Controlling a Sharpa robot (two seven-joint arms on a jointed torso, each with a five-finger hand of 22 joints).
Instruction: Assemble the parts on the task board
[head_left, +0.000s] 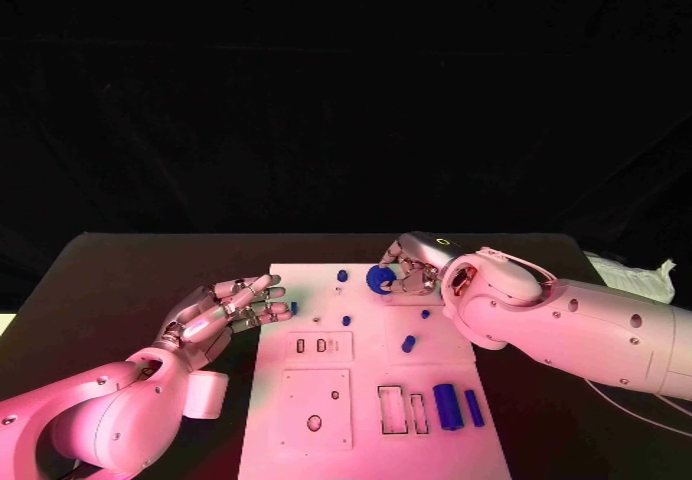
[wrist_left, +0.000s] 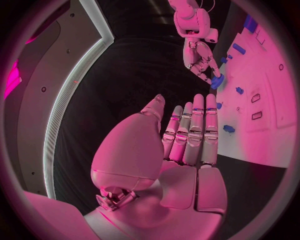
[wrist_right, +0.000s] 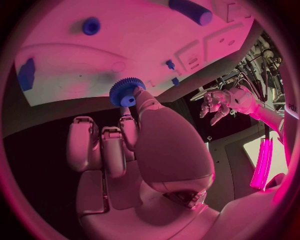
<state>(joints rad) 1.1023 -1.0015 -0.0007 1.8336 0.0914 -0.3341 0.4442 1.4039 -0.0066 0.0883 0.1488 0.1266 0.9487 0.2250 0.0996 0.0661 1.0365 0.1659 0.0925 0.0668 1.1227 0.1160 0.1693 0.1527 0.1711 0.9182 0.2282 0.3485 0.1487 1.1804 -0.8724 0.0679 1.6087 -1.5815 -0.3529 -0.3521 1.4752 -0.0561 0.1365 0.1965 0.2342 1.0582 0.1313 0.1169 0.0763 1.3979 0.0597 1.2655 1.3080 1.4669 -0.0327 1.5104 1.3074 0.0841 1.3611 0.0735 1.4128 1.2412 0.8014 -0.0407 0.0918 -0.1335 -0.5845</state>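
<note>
The right hand (head_left: 408, 266) pinched a small blue toothed gear (wrist_right: 126, 91) over the white rectangular task board (head_left: 368, 400); the left hand (head_left: 228, 312) hovered beside it, fingers apart and holding nothing.

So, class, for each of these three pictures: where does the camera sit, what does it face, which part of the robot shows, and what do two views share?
Head view: from the robot's head, down at the task board; both arms show.
Left wrist view: behind the left hand, facing its spread fingers and the board's edge.
Right wrist view: behind the right hand, facing the blue gear pinched at its fingertips.
Shared: the gear shows in all three.
</note>
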